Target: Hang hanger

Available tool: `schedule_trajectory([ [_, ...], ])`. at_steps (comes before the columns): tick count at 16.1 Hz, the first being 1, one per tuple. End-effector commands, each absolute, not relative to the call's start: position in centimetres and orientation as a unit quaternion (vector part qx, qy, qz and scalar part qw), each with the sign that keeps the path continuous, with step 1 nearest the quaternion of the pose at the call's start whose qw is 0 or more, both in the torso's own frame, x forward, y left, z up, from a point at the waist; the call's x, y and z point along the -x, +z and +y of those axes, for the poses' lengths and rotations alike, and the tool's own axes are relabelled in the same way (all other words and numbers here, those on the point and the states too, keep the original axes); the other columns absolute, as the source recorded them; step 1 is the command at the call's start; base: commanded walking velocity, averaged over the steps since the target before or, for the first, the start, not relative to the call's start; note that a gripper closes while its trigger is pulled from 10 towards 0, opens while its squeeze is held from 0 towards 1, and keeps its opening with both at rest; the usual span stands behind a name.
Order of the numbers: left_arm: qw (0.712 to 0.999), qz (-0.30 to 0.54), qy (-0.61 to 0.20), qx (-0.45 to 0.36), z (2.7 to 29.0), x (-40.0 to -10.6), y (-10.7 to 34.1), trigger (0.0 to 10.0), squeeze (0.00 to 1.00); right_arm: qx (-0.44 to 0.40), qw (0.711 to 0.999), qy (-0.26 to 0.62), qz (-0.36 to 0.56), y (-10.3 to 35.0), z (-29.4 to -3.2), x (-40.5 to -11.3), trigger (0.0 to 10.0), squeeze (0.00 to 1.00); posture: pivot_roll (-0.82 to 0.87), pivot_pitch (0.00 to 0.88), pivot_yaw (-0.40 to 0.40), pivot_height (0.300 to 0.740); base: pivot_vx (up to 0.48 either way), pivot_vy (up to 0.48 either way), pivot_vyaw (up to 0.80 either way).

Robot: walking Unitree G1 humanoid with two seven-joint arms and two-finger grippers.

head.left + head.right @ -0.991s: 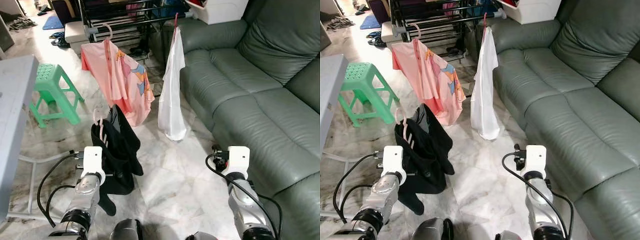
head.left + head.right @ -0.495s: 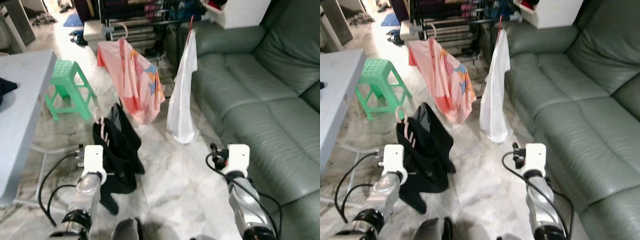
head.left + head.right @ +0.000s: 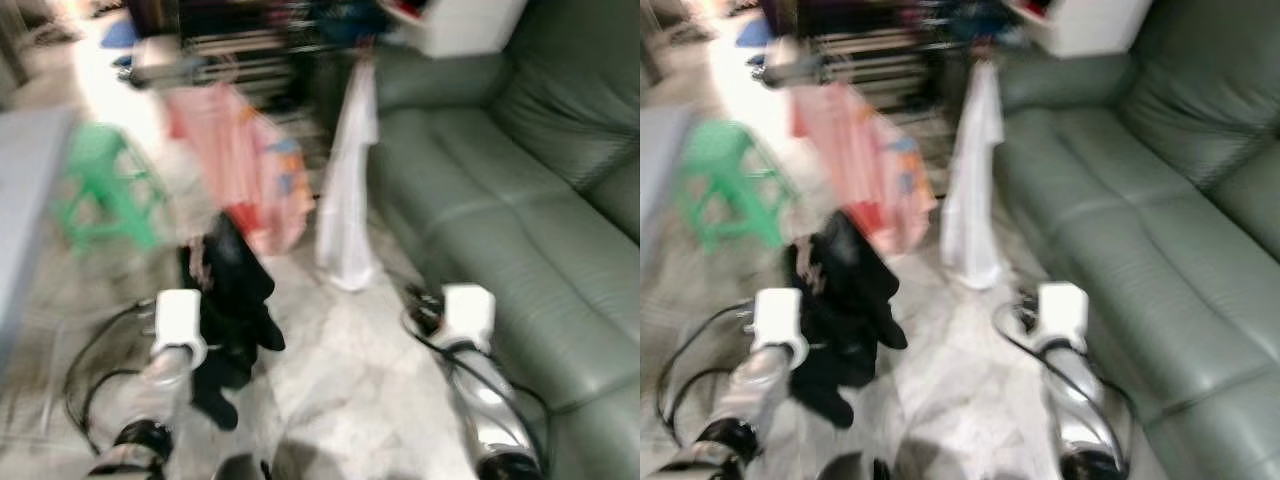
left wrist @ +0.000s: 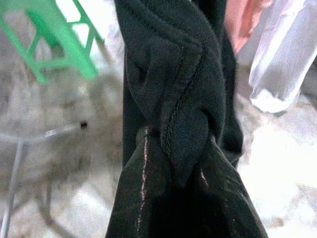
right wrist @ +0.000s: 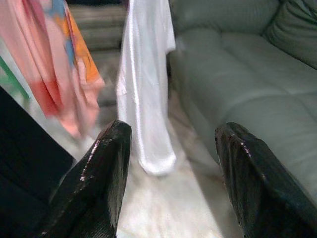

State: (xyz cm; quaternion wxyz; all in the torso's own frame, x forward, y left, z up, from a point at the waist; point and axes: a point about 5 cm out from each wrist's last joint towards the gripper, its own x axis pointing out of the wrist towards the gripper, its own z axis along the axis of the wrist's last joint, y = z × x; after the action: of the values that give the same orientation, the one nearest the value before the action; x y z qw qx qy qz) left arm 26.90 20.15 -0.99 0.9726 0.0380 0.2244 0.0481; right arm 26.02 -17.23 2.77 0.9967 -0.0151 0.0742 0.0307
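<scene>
The whole scene has blurred and swung since half a second ago, a sign the robot is walking or turning toward the drying rack (image 3: pixel 250 45) beside the green sofa (image 3: pixel 520 200), where 2 garments, a pink shirt (image 3: pixel 240 160) and a white shirt (image 3: pixel 345 190), already hang. The left gripper (image 4: pixel 173 198) stays pinched on the black garment (image 3: pixel 235 290), whose pale hanger (image 3: pixel 200 262) pokes out at its top, while the right gripper (image 5: pixel 171 188) rides spread and empty; hanging appears yet to come.
</scene>
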Motion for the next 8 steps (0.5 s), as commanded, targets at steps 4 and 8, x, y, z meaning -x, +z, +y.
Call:
schedule_trajectory([
  [4,0.980,0.191,0.046,-0.031,19.31,-28.14,0.25,10.0,0.00,0.025,0.996,0.030,0.074,2.83,-18.15,-25.53,10.0,0.00,-0.05,0.000,0.032,0.740,0.361,0.165,0.69],
  [8,0.978,0.191,0.068,-0.036,19.64,-28.12,0.28,10.0,0.00,0.027,0.995,0.045,0.082,2.64,-18.25,-25.30,10.0,0.00,-0.03,0.000,-0.007,0.740,0.258,0.406,0.00],
])
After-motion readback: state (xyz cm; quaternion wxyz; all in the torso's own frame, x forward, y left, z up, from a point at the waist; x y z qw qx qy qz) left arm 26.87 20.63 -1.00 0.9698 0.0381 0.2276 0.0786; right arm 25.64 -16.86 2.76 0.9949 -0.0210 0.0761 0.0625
